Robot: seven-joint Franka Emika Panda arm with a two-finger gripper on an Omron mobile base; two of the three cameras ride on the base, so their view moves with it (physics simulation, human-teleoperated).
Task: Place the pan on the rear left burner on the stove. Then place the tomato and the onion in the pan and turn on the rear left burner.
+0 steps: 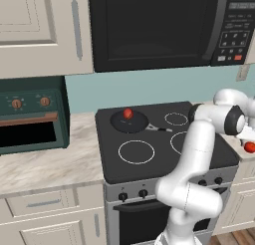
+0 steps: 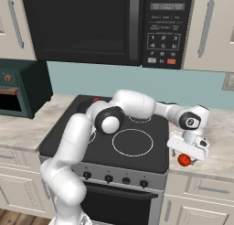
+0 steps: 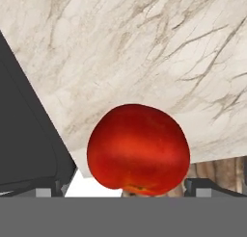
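The black pan point(image 1: 130, 123) sits on the rear left burner of the stove point(image 1: 112, 164), its handle pointing right, and its body covers the ring. A small red round thing point(image 1: 128, 113) lies in the pan; I cannot tell if it is the tomato or the onion. A second smooth red-orange round thing point(image 3: 138, 147) point(image 2: 184, 160) point(image 1: 249, 147) rests on the counter right of the stove. My gripper point(image 3: 125, 190) point(image 2: 186, 154) hangs over it, open, one fingertip on each side and not closed on it.
A dark green countertop oven point(image 1: 30, 114) stands left of the stove, and a black microwave point(image 1: 159, 27) hangs above it. Black knobs point(image 1: 123, 196) line the stove's silver front. Marble counter point(image 3: 144, 48) runs to the right, and its front edge is near the red thing.
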